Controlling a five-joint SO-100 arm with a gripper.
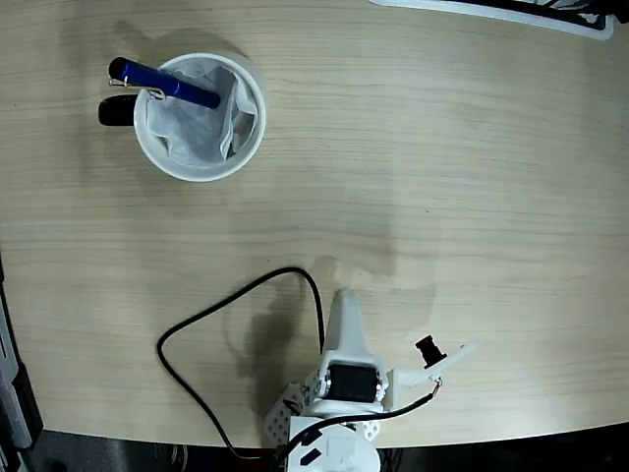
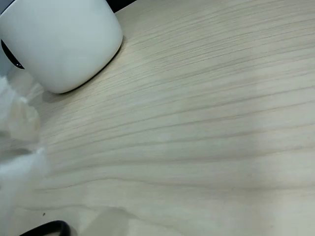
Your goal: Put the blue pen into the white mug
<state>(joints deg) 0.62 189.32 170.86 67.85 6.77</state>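
Arm folded back at the near table edge, pen already in the mug across the table

Nearest me in the fixed view is my white arm (image 1: 344, 379), tucked low over its base with a black cable (image 1: 211, 324) looping beside it; I cannot tell whether the gripper's jaws are spread or pressed together, and they carry nothing I can see. Beyond lies bare wooden table (image 1: 442, 177). Farthest, upper left, the white mug (image 1: 200, 116) stands upright with the blue pen (image 1: 162, 83) slanting inside on tissue, its capped end jutting over the rim above the handle. I judge only parking remains: keep well apart from the mug
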